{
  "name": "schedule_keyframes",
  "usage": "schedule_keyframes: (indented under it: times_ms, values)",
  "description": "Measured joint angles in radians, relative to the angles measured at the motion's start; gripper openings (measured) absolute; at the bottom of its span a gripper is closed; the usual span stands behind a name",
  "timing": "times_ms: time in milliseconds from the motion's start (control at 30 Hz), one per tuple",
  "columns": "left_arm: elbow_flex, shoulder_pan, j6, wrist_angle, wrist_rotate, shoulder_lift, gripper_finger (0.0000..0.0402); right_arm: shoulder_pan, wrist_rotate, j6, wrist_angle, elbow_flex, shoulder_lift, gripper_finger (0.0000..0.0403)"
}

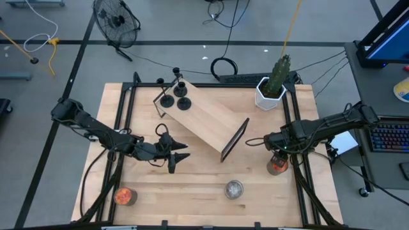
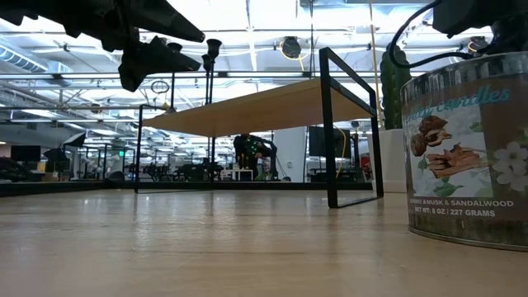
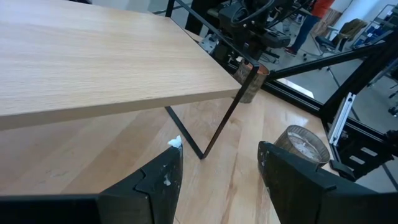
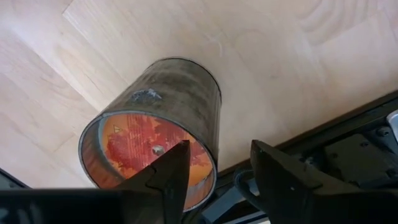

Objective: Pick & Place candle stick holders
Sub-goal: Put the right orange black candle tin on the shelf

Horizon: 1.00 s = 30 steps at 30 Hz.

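Only the right wrist view shows the orange cup's point(image 4: 152, 137) wick.

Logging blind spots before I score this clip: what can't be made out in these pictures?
- High view: the right gripper covers part of the orange cup.
- Right wrist view: whether the fingers touch that cup; they overlap its rim.
- Low view: the candle tin is cut off by the right edge.
- High view: the three black holders on the shelf are too small for detail.

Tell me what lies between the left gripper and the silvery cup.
Only bare tabletop separates the left gripper from the silvery cup, seen in the high view.
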Motion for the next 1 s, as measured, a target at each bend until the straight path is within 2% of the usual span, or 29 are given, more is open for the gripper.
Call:
schedule_keyframes:
  times_ms: [267,533,733,1000]
  values:
    - [0.0,0.0,0.002,0.0,0.0,0.0,0.0214,0.0,-0.003,-0.009,0.002,-0.002,0.0,0.016]
    - [0.0,0.0,0.003,0.0,0.0,0.0,0.0214,0.0,-0.001,-0.003,-0.006,-0.002,0.0,0.0199]
    - [0.0,0.0,0.003,0.0,0.0,0.0,0.0214,0.0,0.004,0.062,0.002,-0.002,0.0,0.0226]
    - [0.0,0.0,0.0,0.0,0.0,0.0,0.0214,0.0,-0.001,0.137,0.031,-0.006,0.017,0.022]
